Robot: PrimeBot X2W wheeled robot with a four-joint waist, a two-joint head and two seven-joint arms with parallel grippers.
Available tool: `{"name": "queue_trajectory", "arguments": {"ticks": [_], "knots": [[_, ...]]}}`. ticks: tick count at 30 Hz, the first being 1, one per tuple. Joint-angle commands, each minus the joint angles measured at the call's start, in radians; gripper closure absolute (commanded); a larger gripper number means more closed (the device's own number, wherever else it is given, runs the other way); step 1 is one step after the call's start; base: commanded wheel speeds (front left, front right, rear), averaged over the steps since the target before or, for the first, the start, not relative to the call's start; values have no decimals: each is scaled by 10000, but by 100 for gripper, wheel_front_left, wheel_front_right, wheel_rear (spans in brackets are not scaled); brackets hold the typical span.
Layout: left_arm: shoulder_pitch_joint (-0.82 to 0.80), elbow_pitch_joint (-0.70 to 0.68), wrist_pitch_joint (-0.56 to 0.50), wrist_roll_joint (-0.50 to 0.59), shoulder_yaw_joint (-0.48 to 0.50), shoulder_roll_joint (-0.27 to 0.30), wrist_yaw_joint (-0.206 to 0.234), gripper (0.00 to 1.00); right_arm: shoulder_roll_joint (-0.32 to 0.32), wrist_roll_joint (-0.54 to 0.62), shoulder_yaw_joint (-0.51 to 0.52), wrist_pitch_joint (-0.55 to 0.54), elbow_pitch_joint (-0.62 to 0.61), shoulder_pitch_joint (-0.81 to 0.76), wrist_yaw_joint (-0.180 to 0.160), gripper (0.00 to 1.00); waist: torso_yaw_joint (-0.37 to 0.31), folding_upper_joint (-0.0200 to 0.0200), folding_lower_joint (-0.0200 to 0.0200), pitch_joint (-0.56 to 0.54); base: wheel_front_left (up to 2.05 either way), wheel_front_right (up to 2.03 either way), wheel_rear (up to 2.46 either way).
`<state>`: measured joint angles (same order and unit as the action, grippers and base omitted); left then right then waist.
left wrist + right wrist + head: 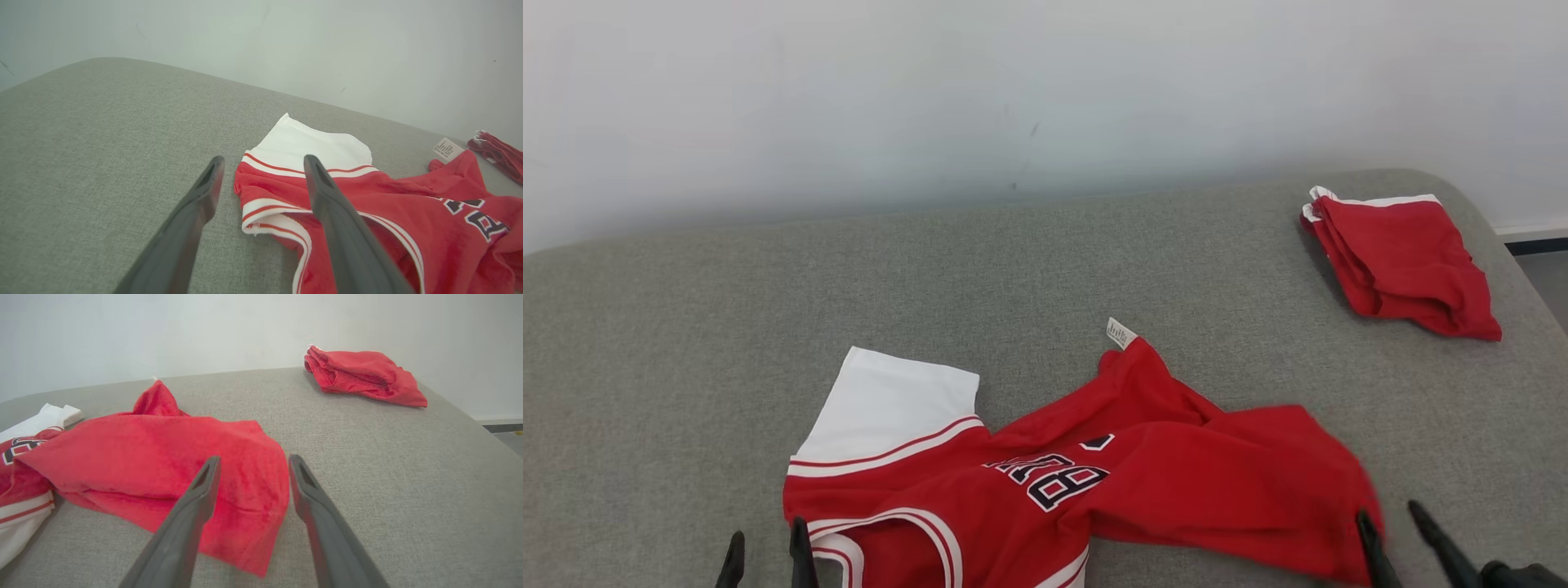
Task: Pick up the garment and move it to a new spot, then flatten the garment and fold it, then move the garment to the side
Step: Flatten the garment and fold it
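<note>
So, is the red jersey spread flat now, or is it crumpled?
Crumpled, not flat. The red jersey lies bunched on the grey surface, one side flopped over part of its number.

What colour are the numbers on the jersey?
The numbers are dark with white outlines; head view shows them best.

Holds left gripper [766, 554] low at lower left, fingers spread wide; holds right gripper [1390, 523] low at lower right, fingers parted, gripping nothing.

Upside-down dark numerals [1054, 482] on red jersey [1176, 490], unclear; tiny illegible print on tag [1121, 333]
</note>
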<state>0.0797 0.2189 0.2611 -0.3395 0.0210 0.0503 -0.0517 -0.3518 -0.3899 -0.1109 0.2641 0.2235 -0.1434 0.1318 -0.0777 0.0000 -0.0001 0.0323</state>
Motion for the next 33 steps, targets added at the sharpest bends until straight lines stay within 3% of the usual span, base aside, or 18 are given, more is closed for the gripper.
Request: {"name": "queue_trajectory", "arguments": {"ticks": [1,8,18,25,33], "knots": [[-10,9,32,87,30,0,-1,0,40,104,155,18,-190,36,-27,0,-3,0,1,-9,0,0,0],[-28,-29,32,213,79,0,-66,0,329,581,833,18,-1474,1,-27,0,87,0,1,-41,0,0,0],[-360,559,31,422,-18,5,-216,0,906,1059,568,19,-1386,129,-27,0,202,0,1,-129,0,0,0],[-1162,1736,31,788,104,57,-446,0,1096,1206,316,19,-1189,424,-27,0,60,0,1,18,0,0,0],[-2232,3597,31,845,275,635,-668,0,1272,1278,181,19,-961,829,-27,0,-334,0,1,477,0,0,0]]}}
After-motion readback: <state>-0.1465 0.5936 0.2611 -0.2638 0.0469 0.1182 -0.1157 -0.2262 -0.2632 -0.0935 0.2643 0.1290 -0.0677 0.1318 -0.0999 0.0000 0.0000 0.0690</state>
